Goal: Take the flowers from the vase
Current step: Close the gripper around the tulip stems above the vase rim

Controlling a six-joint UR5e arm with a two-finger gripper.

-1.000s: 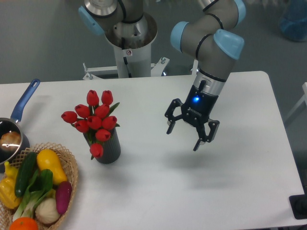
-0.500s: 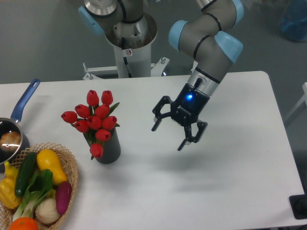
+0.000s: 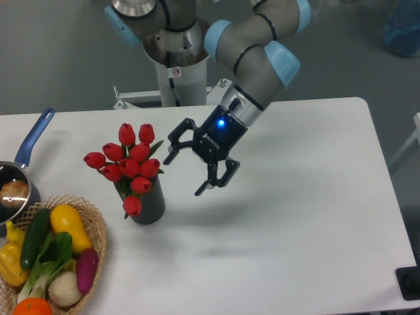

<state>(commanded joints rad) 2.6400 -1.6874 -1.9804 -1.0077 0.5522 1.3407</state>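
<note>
Now the gripper [image 3: 186, 172] hangs above the white table [image 3: 315, 216] with its two black fingers spread wide apart, holding nothing. It tilts toward the table's left side, a blue light glowing on its wrist. One fingertip [image 3: 167, 158] points at the flowers [image 3: 128, 164], close to them but not touching; the other fingertip [image 3: 199, 191] sits lower, nearer the front edge.

The flowers, a bunch of red tulips with green leaves, are in the vase [image 3: 150, 203], spreading wider than its rim, and one bud droops down over the vase's front. The vase, a dark grey cylinder, stands upright on the left half of the table, roughly midway between the back and front edges, just left of the gripper.

Down at the front left corner sits a wicker basket [image 3: 98, 226] full of vegetables [image 3: 49, 252], just beside the vase. At the left edge, a steel saucepan [image 3: 13, 187] with a blue handle [image 3: 34, 136] has something pale inside; what it is I cannot tell. Behind the table's back edge stands the arm's grey base [image 3: 177, 62].
</note>
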